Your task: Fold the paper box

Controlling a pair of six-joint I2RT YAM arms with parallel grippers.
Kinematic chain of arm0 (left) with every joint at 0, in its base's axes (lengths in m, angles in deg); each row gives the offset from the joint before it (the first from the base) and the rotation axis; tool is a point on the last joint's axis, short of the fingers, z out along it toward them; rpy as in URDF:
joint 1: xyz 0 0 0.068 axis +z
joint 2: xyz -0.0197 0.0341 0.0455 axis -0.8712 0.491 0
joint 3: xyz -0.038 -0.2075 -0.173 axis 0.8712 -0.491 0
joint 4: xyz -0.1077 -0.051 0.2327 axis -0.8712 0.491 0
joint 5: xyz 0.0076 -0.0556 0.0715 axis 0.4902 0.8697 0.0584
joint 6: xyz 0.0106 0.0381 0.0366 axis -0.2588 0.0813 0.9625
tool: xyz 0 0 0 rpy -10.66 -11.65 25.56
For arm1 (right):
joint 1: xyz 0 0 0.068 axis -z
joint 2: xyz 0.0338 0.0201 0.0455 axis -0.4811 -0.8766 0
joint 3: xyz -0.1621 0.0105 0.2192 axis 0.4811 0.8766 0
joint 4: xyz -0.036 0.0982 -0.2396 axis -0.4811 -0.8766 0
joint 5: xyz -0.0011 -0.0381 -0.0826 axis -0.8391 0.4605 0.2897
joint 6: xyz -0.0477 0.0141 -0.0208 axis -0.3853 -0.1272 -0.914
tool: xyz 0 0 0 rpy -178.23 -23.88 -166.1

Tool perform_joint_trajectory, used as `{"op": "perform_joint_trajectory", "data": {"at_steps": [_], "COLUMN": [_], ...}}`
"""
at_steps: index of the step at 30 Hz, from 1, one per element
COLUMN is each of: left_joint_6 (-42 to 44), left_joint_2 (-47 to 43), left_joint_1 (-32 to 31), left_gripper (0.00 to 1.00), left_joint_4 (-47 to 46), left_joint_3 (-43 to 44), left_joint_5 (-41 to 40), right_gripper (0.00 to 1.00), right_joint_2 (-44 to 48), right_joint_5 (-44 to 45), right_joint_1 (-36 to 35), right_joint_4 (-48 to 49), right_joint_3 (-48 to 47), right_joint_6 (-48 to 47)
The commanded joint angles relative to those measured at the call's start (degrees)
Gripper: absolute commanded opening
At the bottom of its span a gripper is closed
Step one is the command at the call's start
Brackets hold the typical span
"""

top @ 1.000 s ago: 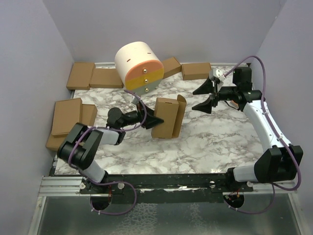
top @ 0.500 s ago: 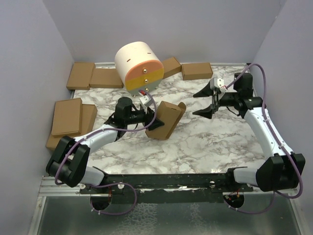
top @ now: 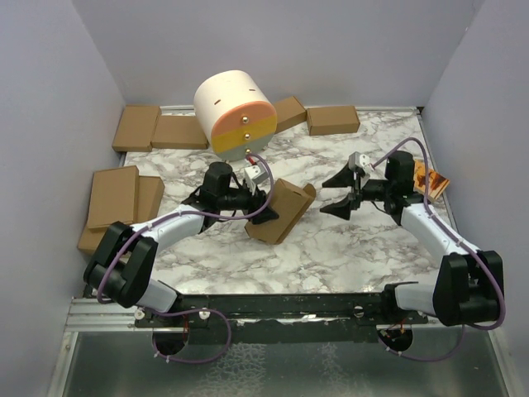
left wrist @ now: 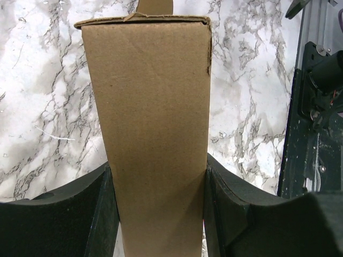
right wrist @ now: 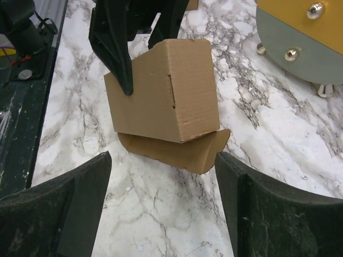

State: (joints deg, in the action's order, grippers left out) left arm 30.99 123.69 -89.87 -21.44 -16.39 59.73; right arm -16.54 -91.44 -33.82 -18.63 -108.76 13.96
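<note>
The paper box (top: 281,211) is a brown cardboard box, folded into shape, tilted over the middle of the marble table with one curved flap open at its right end. My left gripper (top: 263,207) is shut on the box's left end; in the left wrist view the box (left wrist: 153,128) fills the gap between both black fingers (left wrist: 104,211). My right gripper (top: 337,192) is open and empty, a little to the right of the box. In the right wrist view the box (right wrist: 166,91) and its open flap (right wrist: 187,152) lie just ahead of my open fingers (right wrist: 80,198).
A white and orange cylinder (top: 234,112) stands behind the box. Several ready-made brown boxes lie along the back edge (top: 331,120) and stacked at the left (top: 113,197). A small orange booklet (top: 430,180) lies at the right edge. Grey walls enclose the table.
My left gripper has turned and lowered the box from upright to tilted. My right arm has swung down, uncovering the orange booklet.
</note>
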Motion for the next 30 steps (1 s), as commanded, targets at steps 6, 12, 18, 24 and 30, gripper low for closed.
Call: {"op": "perform_joint_trajectory", "data": {"at_steps": [6, 12, 18, 24, 30], "left_joint_6": [2.7, 2.6, 2.6, 2.4, 2.3], "left_joint_2": [0.9, 0.7, 0.7, 0.7, 0.9], "left_joint_1": [-0.1, -0.2, -0.2, -0.2, -0.2], "left_gripper": [0.26, 0.26, 0.26, 0.26, 0.27], "left_joint_4": [0.8, 0.6, 0.3, -0.1, -0.4], "left_joint_3": [0.8, 0.6, 0.6, 0.5, 0.4], "left_joint_5": [1.9, 2.1, 2.4, 2.7, 3.1], "right_gripper": [0.77, 0.75, 0.67, 0.51, 0.34], "right_joint_2": [-1.2, -3.6, -6.9, -8.0, -9.4], "right_joint_5": [3.0, 13.6, 15.8, 15.9, 14.6], "right_joint_1": [-0.9, -4.7, -4.7, -4.7, -4.7], "right_joint_4": [21.0, 23.3, 24.6, 25.6, 26.7], "right_joint_3": [4.5, 3.6, 3.0, 2.8, 2.7], "right_joint_6": [11.1, 12.6, 15.8, 17.1, 17.3]}}
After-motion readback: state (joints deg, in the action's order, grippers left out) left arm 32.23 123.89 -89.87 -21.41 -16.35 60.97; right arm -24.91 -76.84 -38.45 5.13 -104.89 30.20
